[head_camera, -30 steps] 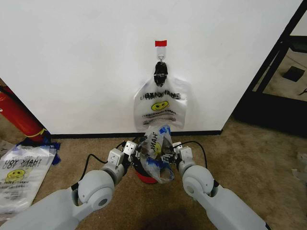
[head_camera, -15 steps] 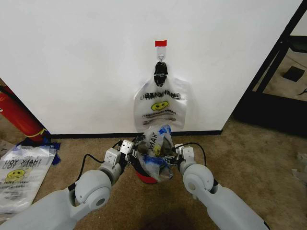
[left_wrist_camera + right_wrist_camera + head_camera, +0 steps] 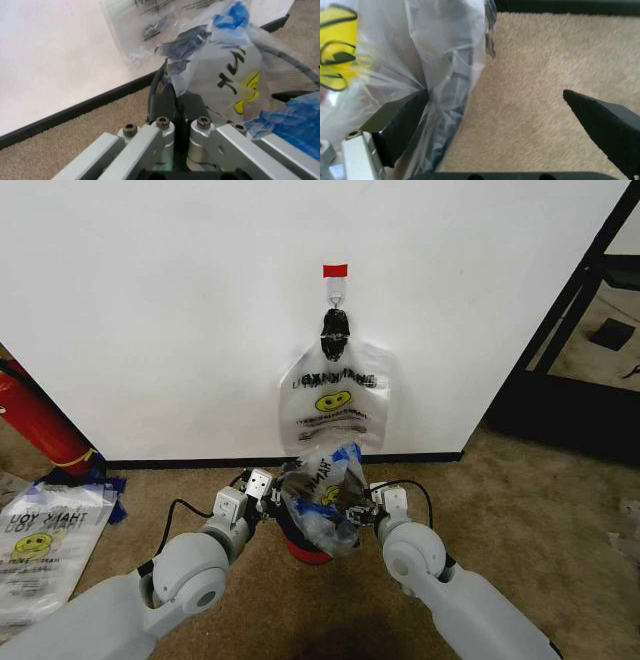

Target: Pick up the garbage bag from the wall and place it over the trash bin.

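Currently: garbage bag (image 3: 325, 492) bunched atop the trash bin (image 3: 305, 548), below the wall (image 3: 150, 310). Left gripper (image 3: 175, 103) — clamped on the bag's edge. Right gripper (image 3: 495, 112) — fingers spread wide, one touching the plastic.

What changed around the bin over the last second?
Both grippers, left and right, shifted slightly, with the garbage bag still over the trash bin. The left stays clamped on it. The hanging bags are unchanged.

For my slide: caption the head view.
Both tools, left and right, work the garbage bag over the trash bin.
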You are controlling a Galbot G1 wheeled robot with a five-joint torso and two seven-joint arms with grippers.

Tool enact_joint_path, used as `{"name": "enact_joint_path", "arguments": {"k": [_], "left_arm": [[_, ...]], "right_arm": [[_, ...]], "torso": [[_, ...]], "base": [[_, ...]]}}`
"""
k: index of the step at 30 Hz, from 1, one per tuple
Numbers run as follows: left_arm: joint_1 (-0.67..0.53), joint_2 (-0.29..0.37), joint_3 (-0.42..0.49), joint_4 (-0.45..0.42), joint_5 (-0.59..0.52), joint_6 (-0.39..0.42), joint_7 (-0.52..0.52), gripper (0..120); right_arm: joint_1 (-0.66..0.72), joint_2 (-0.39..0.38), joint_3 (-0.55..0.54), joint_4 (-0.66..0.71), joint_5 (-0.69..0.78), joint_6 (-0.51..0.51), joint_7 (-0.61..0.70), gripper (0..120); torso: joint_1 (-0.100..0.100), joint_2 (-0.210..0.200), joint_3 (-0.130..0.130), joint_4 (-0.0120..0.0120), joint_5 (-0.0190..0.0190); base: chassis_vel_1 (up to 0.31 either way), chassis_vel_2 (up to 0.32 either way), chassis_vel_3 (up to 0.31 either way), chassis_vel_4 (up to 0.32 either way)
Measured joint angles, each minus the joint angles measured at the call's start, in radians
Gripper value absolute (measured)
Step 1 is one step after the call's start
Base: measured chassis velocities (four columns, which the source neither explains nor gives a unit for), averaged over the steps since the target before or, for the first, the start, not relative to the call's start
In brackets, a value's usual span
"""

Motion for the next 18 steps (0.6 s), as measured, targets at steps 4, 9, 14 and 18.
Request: {"name": "enact_joint_path", "arguments": {"k": [4,9,14,18], "left_arm": [[0.01,-0.002,-0.003,-0.01,0.012,-0.005,0.0,0],[0.016,-0.003,-0.005,-0.017,0.021,-0.011,0.0,0],[0.016,-0.003,-0.005,-0.019,0.022,-0.012,0.0,0],[0.019,-0.004,-0.005,-0.019,0.024,-0.015,0.0,0]], "right_arm": [[0.038,0.022,0.011,-0.012,0.158,0.0,0.085,100],[0.08,0.028,0.012,-0.025,0.264,0.0,0.137,100],[0.086,0.033,0.009,-0.048,0.277,0.0,0.139,88],[0.086,0.038,0.006,-0.066,0.276,0.0,0.139,69]], "torso": [[0.0,0.0,0.0,0.0001,0.0],[0.0,0.0,0.0,0.0001,-0.0001],[0.0,0.0,0.0,0.0,-0.0001],[0.0,0.0,0.0,0.0,0.0]], "base": [[0.0,0.0,0.0,0.0],[0.0,0.0,0.0,0.0],[0.0,0.0,0.0,0.0],[0.0,0.0,0.0,0.0]]}}
